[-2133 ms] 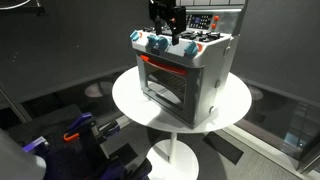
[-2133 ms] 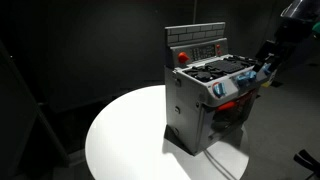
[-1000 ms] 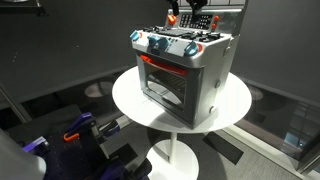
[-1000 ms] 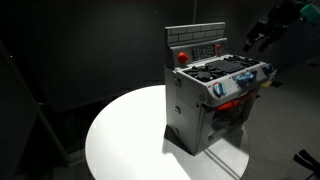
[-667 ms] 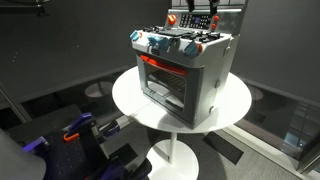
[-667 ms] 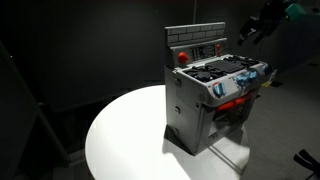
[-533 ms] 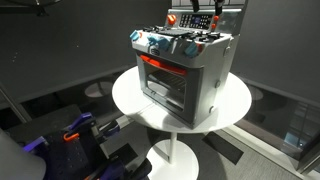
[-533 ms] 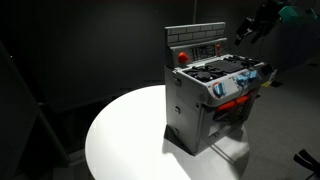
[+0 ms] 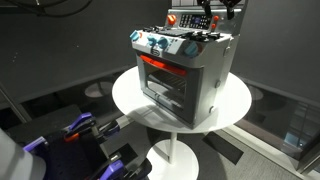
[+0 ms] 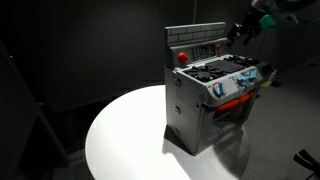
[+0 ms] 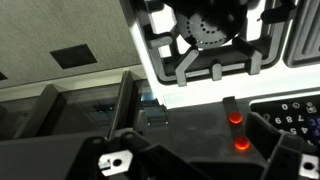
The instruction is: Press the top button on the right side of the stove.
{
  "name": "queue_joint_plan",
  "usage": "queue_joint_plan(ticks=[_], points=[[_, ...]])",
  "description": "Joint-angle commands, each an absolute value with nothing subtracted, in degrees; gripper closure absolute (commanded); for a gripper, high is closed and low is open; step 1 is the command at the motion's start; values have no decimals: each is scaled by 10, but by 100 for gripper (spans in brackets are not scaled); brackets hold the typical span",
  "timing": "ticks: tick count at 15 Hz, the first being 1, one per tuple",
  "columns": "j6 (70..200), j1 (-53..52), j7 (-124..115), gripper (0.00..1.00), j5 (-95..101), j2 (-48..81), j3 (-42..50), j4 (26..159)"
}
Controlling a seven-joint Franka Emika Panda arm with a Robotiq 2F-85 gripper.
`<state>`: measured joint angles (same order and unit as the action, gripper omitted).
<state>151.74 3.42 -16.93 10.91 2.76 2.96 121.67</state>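
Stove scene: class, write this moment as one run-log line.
gripper: hovers by back panel | stove: on round table | red buttons: untouched | jaws: unclear

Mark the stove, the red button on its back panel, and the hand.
stove [image 9: 165,80], in an exterior view, on the glowing door window.
red button [image 10: 181,57], in an exterior view, on the button's face.
hand [image 10: 239,34], in an exterior view, between its fingertips.
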Motion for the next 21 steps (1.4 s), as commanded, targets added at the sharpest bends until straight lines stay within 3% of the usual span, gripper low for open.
queue_joint_plan(ticks=[1,21], points=[[1513,26,-210,0,141,60,38,1174],[1512,2,-214,0,133,116,55,1115]])
